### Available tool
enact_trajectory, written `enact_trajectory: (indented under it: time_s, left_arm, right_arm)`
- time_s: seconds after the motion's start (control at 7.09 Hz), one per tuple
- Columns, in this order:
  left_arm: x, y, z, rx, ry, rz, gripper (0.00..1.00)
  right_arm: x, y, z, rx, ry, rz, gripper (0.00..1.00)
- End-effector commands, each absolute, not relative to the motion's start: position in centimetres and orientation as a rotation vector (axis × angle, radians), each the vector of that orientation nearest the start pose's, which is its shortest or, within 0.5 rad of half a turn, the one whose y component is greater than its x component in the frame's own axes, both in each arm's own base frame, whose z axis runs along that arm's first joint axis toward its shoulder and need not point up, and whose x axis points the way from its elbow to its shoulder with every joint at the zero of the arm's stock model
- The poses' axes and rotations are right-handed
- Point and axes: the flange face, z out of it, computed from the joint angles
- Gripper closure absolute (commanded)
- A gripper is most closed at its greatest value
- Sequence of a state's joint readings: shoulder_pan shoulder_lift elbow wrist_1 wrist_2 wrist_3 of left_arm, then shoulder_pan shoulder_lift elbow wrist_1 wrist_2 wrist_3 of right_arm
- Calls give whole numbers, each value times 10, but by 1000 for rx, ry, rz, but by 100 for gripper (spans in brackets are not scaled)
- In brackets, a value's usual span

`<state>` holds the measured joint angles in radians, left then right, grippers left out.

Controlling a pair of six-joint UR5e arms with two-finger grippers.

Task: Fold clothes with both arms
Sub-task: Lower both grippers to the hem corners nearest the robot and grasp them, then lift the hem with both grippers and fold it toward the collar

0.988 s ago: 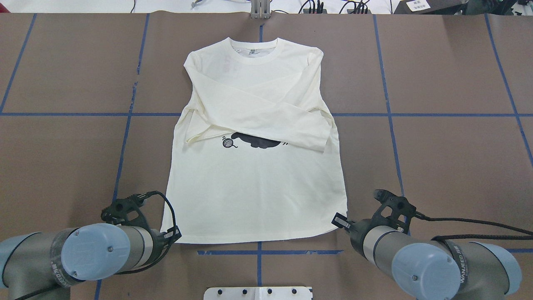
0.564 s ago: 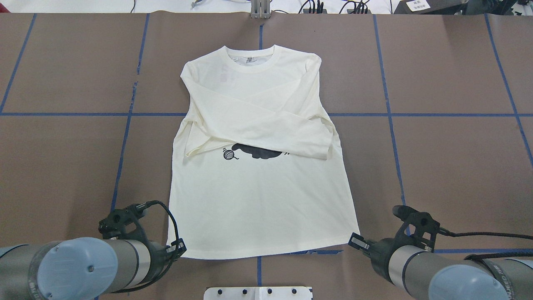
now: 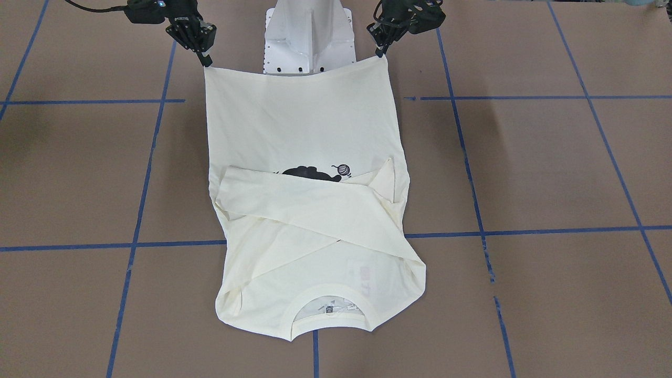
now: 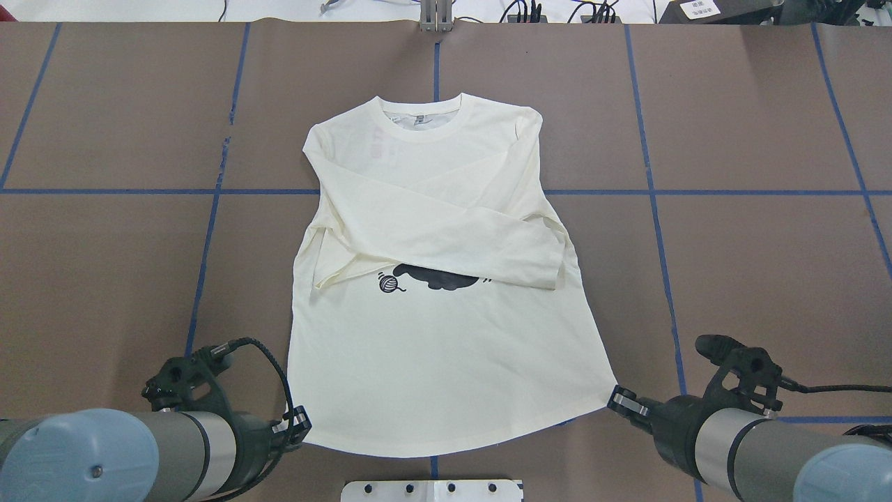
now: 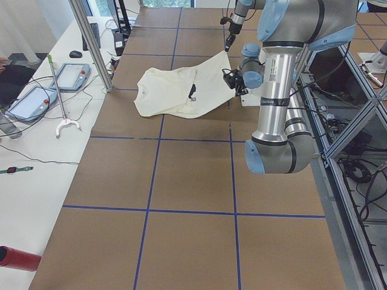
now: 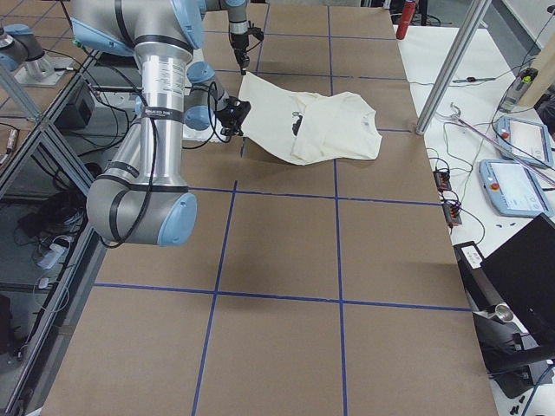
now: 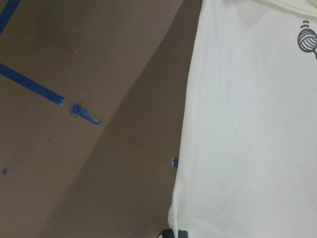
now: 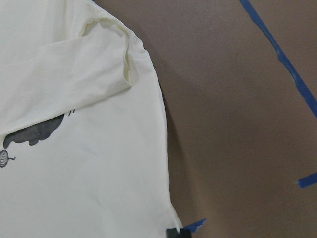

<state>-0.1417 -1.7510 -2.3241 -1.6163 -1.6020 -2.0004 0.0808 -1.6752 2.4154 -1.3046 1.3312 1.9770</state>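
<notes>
You'll find the left gripper point(image 4: 298, 427), a black two-finger pincer, closed tight on one corner of the hem of the cream long-sleeved shirt point(image 4: 432, 362); the right gripper point(image 4: 619, 400), black and of the same kind, is pinched shut on the other hem corner; the hem is stretched between them and, in the side views, held up off the surface while the neck end lies flat; both sleeves are folded across the chest, overlapping the top of the black cat print point(image 4: 439, 279); the ribbed round neck point(image 4: 420, 115) points away from the robot; the shirt lies mid-way along the brown paper-covered table point(image 4: 104, 279), crossed by blue tape lines point(image 4: 209, 230); the white metal pedestal base point(image 4: 432, 490) is just behind the hem.
</notes>
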Motion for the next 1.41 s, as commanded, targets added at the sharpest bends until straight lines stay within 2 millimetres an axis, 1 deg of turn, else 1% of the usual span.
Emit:
enact_trajectory:
  time_s: [0.0,0.14,0.28,0.42,0.56,0.71,0.85,0.99,1.13,1.27]
  left_arm:
    - [417,-243,239,-31,979,-457,100]
    - [422,-286,235,54,974,-449,100]
    - [417,-321,239,114,954,-448,100]
    - [409,-356,237,170,941,-459,100]
    - [420,-392,241,200,914,-480,100]
    - [439,-426,258,227,918,-497,100]
    - [446,-460,288,270,943,-505,100]
    - [442,-489,309,304,942,-512,100]
    - [440,-516,307,332,928,-520,100]
    - [441,-535,310,355,898,-502,100]
  right_arm:
    - [-381,-245,273,146,-1064,575,100]
    - [-398,-289,282,179,-1027,561,100]
    - [-404,-338,282,178,-1009,560,100]
    - [-401,-391,285,179,-983,538,100]
    - [-408,-433,283,183,-965,546,100]
    - [-416,-472,286,192,-937,580,100]
    - [-418,-503,294,208,-900,578,100]
    - [-429,-537,295,209,-868,591,100]
    - [-443,-564,287,204,-853,607,100]
    - [-448,-572,294,197,-835,592,100]
